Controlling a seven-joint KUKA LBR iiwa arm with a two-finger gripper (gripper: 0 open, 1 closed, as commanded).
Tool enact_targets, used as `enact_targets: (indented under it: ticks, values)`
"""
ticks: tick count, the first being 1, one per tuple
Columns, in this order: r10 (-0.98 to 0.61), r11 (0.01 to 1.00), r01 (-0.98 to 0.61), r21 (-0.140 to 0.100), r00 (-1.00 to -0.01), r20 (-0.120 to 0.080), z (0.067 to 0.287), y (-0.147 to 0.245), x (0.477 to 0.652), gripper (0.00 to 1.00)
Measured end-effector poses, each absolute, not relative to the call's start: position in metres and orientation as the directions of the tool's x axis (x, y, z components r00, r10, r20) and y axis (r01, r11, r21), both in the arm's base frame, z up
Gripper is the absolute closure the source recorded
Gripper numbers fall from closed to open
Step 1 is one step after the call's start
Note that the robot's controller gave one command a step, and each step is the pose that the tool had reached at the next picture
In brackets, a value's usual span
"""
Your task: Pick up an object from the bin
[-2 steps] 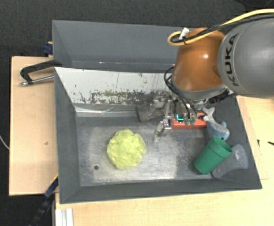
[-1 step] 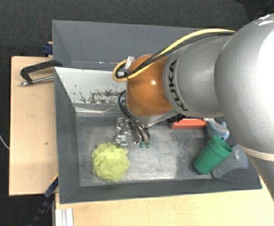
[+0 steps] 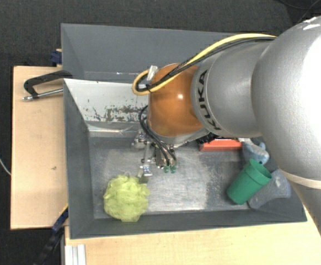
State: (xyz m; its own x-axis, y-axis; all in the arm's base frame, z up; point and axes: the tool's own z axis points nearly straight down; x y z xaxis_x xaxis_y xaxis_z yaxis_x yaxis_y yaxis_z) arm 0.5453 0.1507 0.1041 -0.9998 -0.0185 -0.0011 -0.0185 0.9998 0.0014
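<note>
Gripper [image 3: 148, 169] hangs low in the middle of the grey metal bin [image 3: 78, 164], under the rounded orange cover [image 3: 171, 106] on the wrist, and from where I stand its tip sits just above the bin floor. Whether it is spread or pressed together I cannot tell; the metal parts and small wires beneath the cover hide that. I can see nothing clamped in it.

Nearest thing to it is a yellow-green fluffy clump [image 3: 126, 197], a soft, ragged ball lying on the floor towards the front left of the bin. The tip of the gripper is just beside the clump's upper edge, very close to it. If the two touch, I can't make it out.

A yellow cable [image 3: 204, 51] loops from the silver arm [image 3: 271, 81] over the orange cover. The arm comes in from the right and covers much of that side of the bin.

Over at the right end, well apart from the gripper, a green cup [image 3: 247, 184] lies tipped on its side with its open end up and to the right. A grey, cloth-like thing [image 3: 271, 192] lies against it. Behind the cup, close under the arm, a flat red piece [image 3: 221, 144] rests on the floor. The floor between the clump and the cup is bare, scuffed metal.
</note>
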Motion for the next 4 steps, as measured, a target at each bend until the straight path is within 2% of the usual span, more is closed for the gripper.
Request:
enact_targets:
  ticks: [1, 2, 3, 4]
  values:
    - [-0.018, 1.0, -0.018, 0.002, -1.0, -0.001, 0.104, 0.151, 0.545, 0.0]
    - [-0.286, 0.958, -0.286, 0.001, -0.958, 0.001, 0.079, 0.181, 0.498, 1.0]
    - [-0.285, 0.958, -0.285, 0.001, -0.958, 0.0, 0.079, 0.181, 0.498, 1.0]
    - [-0.296, 0.955, -0.296, 0.002, -0.955, -0.01, 0.241, 0.21, 0.498, 1.0]
